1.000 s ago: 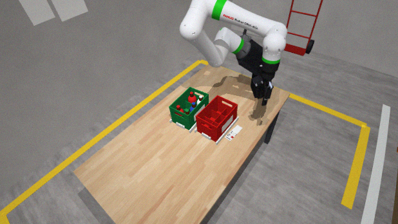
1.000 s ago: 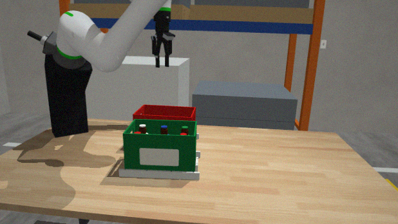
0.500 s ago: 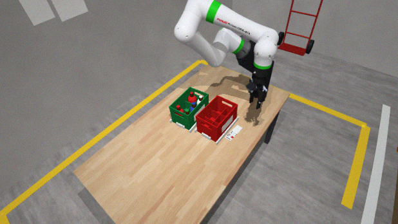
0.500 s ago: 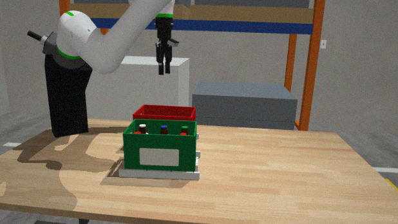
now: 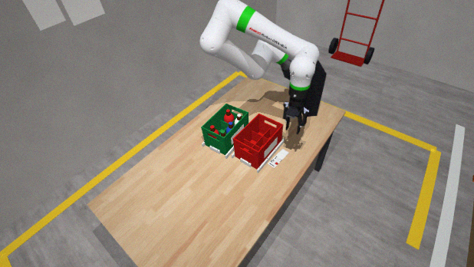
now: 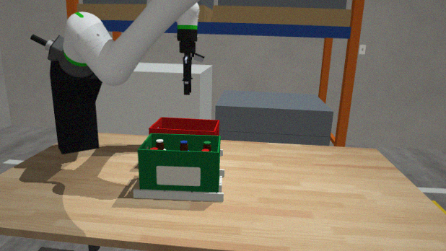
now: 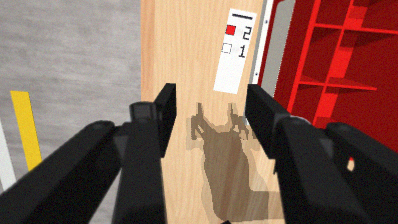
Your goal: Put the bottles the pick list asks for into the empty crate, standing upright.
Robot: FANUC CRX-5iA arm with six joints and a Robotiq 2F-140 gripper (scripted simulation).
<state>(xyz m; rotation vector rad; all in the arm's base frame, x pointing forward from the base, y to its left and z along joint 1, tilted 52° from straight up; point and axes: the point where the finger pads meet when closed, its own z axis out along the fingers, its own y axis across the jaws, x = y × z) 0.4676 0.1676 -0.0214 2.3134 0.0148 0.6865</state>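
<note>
1. At left, the green crate (image 5: 214, 143) (image 6: 148, 173) holds the stock: a red-capped bottle (image 5: 228, 117) (image 6: 154, 148) at the robot-base end, a second red-capped bottle (image 5: 212, 127) (image 6: 206, 150) at the opposite end, and bottles topped white (image 5: 239, 116) (image 6: 159, 143), blue (image 5: 230, 125) (image 6: 184, 144) and green (image 5: 223, 133) (image 6: 207, 143). All appear to stand upright, as the order requires.
2. Beside it, the red crate (image 5: 245, 152) (image 6: 184, 124) (image 7: 372, 112) awaits its first delivery, its dividers likely there to keep bottles from toppling. Both crates sit level among pale rails (image 5: 245, 163) (image 6: 180, 195), presumably fitted to mark their places.
3. Next along, the pick list (image 5: 283, 154) (image 7: 227, 75) lies flat just beside the red crate. Read bar-up, it calls for two red and one white.
4. At right, the gripper (image 5: 293, 130) (image 6: 187, 93) (image 7: 211, 99) hangs over the table (image 5: 172, 184) (image 6: 307, 187) (image 7: 187, 50), jaws parted and grasping nothing. The pose seems meant to give its camera a clear reading; a trip to the stock would logically follow.
</note>
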